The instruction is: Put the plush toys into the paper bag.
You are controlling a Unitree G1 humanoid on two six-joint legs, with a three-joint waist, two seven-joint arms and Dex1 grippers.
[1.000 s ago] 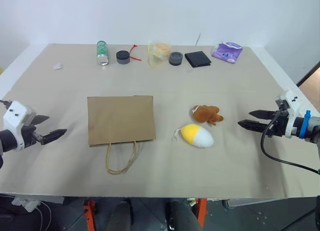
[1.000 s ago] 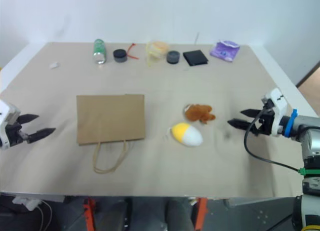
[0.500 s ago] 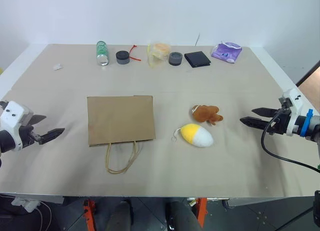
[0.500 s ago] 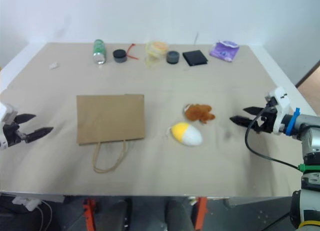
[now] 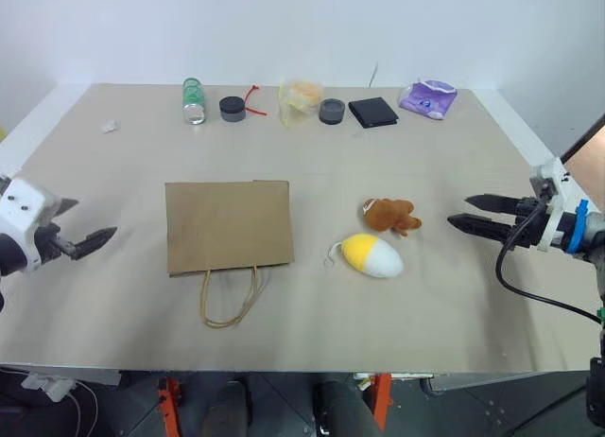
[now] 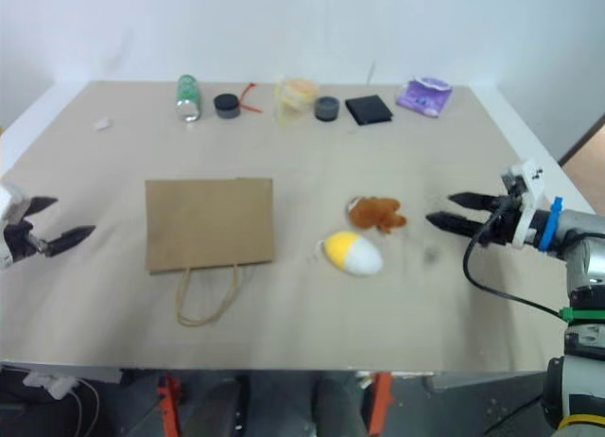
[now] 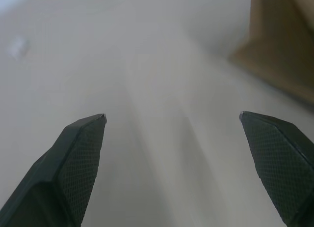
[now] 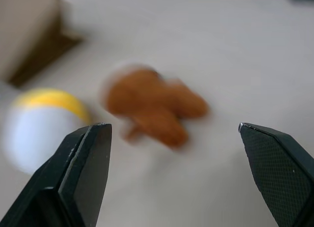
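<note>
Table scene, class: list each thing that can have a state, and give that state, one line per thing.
paper bag: lying flat, folded shut, handles toward the robot
brown plush toy: on the table, outside the bag, untouched
yellow-and-white plush toy: on its side, outside the bag
left pincer: open, holding nothing
right pincer: open, holding nothing, pointing at the toys
green bottle: standing upright

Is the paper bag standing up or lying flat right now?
Lying flat: the paper bag rests on the table, its handles spread on the surface toward the near edge.
</note>
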